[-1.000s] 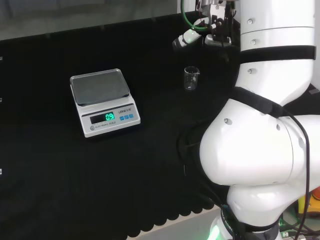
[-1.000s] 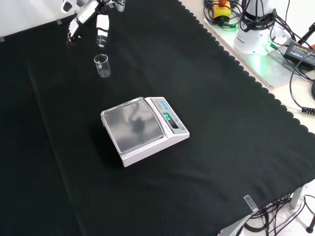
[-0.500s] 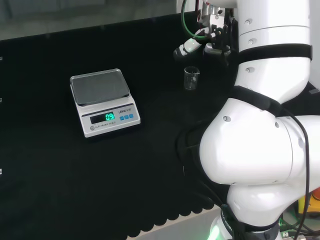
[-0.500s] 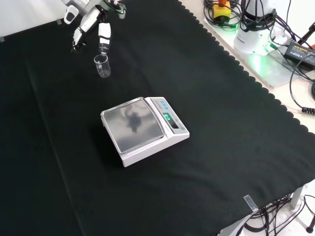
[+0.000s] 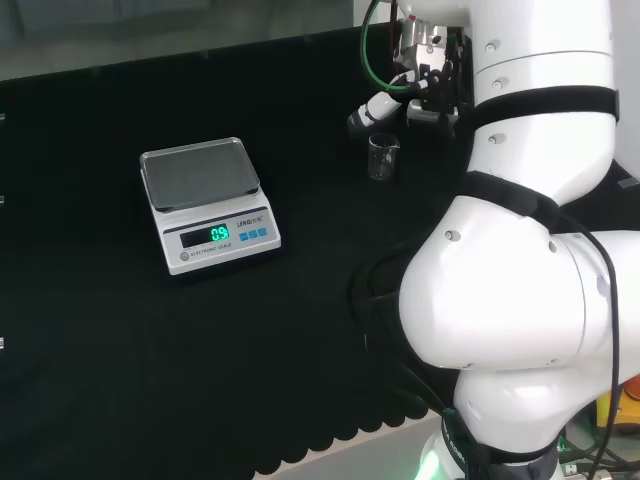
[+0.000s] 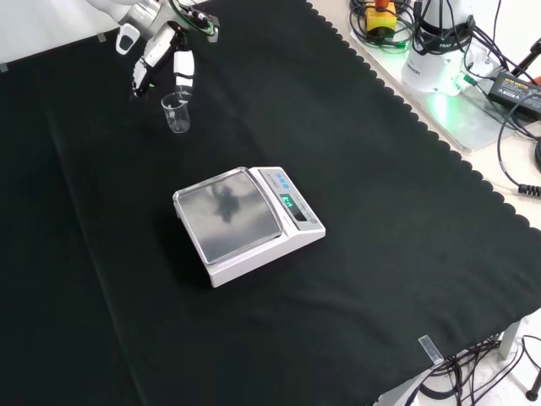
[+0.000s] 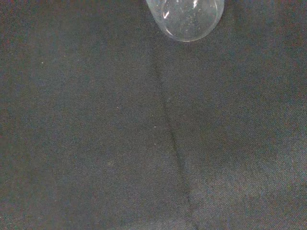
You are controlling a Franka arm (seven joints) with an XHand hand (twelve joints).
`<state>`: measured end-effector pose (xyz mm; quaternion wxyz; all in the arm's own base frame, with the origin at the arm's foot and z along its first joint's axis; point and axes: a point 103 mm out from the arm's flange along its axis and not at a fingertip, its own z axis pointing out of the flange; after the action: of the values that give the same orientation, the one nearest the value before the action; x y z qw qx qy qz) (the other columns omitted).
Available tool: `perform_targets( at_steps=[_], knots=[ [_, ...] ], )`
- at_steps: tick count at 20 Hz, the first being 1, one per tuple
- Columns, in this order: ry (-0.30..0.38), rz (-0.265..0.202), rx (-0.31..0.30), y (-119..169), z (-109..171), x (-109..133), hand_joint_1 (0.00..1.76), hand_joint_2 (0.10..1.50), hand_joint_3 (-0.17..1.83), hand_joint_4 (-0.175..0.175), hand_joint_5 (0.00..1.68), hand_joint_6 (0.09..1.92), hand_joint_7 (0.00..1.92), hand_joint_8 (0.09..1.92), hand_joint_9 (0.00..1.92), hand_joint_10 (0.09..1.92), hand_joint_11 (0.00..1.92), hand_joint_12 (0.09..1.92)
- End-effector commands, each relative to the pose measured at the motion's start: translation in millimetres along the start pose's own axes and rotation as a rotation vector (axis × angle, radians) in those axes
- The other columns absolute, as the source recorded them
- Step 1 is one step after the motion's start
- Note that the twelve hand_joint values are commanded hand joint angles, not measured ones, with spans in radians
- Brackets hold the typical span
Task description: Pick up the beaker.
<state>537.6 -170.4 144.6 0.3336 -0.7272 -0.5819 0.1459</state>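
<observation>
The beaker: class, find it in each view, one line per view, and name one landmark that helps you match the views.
Head view: the beaker stands upright on the black cloth, right of the scale, just below the hand.
Front view: the beaker stands at the upper left, beyond the scale, under the hand.
Wrist view: its round clear glass shows at the picture's edge, against cloth.
Shared landmark: the scale, in the head and front views.

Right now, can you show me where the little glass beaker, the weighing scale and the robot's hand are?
beaker (image 6: 176,112): front view, on its clear side wall.
scale (image 6: 228,214): front view, on its steel weighing plate.
hand (image 6: 183,68): front view, on a white finger above the beaker.
</observation>
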Motion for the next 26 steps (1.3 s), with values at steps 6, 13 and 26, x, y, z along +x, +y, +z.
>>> perform_targets(
  at_steps=[6, 13, 26],
  knots=[
    [-0.073, 0.052, -0.003, 4, 17, 7, 0.35, 0.80, -0.04, -0.082, 0.41, 0.09, 0.00, 0.66, 0.00, 0.47, 0.00, 1.53],
    [-0.100, 0.077, -0.039, 7, 24, 11, 0.41, 0.79, -0.04, -0.083, 0.41, 0.09, 0.00, 0.67, 0.00, 0.51, 0.00, 1.54],
    [-0.156, 0.118, -0.078, 12, 28, 4, 0.62, 0.82, -0.01, -0.085, 0.45, 0.09, 0.12, 0.81, 0.14, 0.92, 0.37, 1.38]
  ],
)
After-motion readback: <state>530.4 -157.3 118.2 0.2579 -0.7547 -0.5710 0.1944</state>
